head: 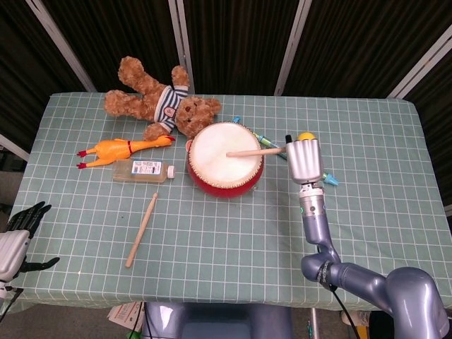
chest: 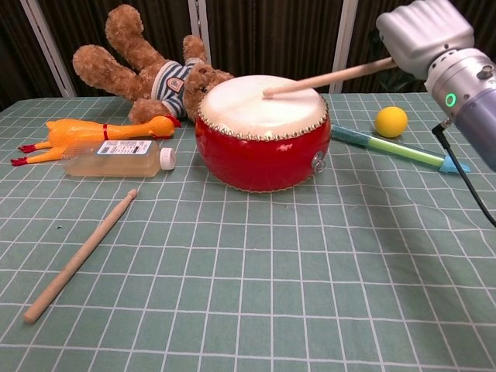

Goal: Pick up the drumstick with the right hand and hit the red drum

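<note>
The red drum [head: 224, 159] [chest: 262, 133] with a white skin stands mid-table. My right hand [head: 304, 160] [chest: 425, 37] grips a wooden drumstick [head: 253, 151] [chest: 322, 79] to the drum's right. The stick slants down to the left and its tip rests on the white drumhead. A second drumstick [head: 142, 229] [chest: 81, 255] lies loose on the cloth, front left of the drum. My left hand [head: 21, 233] hangs at the table's near left edge, fingers spread, holding nothing.
A teddy bear [head: 161, 103] lies behind the drum. A rubber chicken [head: 121, 150] and a clear bottle [head: 143, 171] lie to its left. A yellow ball [chest: 391, 122] and a green-blue pen-like toy [chest: 398, 149] sit to the right, below my right arm.
</note>
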